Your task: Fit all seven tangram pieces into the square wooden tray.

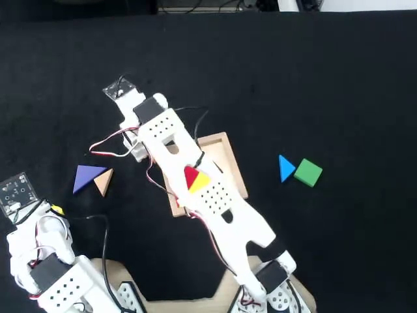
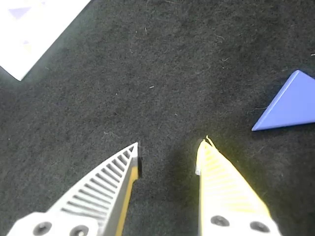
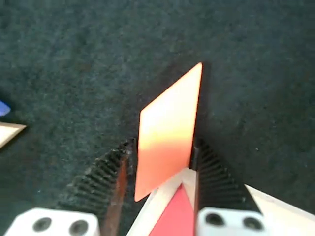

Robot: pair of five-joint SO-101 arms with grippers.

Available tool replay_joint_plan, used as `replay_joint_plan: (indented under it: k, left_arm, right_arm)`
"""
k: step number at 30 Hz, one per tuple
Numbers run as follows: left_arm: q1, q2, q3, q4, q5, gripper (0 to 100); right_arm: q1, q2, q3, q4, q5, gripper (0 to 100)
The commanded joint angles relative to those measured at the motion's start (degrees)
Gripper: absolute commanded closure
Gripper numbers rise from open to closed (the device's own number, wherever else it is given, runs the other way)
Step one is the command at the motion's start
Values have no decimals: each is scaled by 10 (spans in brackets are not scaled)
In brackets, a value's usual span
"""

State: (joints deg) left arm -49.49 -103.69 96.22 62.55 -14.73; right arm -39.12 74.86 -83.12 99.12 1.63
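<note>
Black cloth [image 1: 293, 78]: covers the table under both arms and all the loose pieces
Wooden tray [image 1: 225, 147]: near the middle of the cloth; we see its far corner and one side, the rest lies under the right arm [image 1: 166, 130]
Red and yellow shapes [image 1: 195, 178]: seen at the middle of that arm, above the tray (we cannot tell whether they lie in the tray or sit on the arm)
Right gripper [image 3: 162, 145]: opening around the orange piece [image 3: 170, 123], one dark ribbed finger beside each side edge
Orange piece: a thin slanted four-sided tile, lying flat over bare cloth; we cannot tell if it touches the cloth
Left gripper [image 2: 168, 145]: spread apart with nothing between its fingers, over bare cloth at the near left of the table
Purple triangle [image 1: 88, 176]: left of the tray, just beside the left gripper in the left wrist view
Tan triangle [image 1: 104, 182]: touching the purple triangle on the tray side
Blue triangle [image 1: 285, 167]: well to the right of the tray
Green square [image 1: 308, 173]: right beside the blue triangle, on the side away from the tray
</note>
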Motion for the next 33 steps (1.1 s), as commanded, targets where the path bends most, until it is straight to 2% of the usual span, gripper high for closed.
replay_joint_plan:
  k: [1,7,13,17,20,24,33]
  left_arm:
    - [9,-5,9,-11,-3,802]
    - [9,-5,9,-11,-3,802]
    - [9,-5,9,-11,-3,802]
    - [9,-5,9,-11,-3,802]
    - [9,-5,9,-11,-3,802]
    - [9,-5,9,-11,-3,802]
    - [9,-5,9,-11,-3,802]
  right_arm:
    - [-22,-4,-33,21,20,835]
    - [-24,-4,-75,21,66,828]
    - [-23,-1,-74,21,68,724]
    - [-25,-6,-84,21,77,726]
    - [-47,-10,-95,21,133,730]
    - [-70,-9,-93,20,185,810]
    - [-61,1,-57,20,190,821]
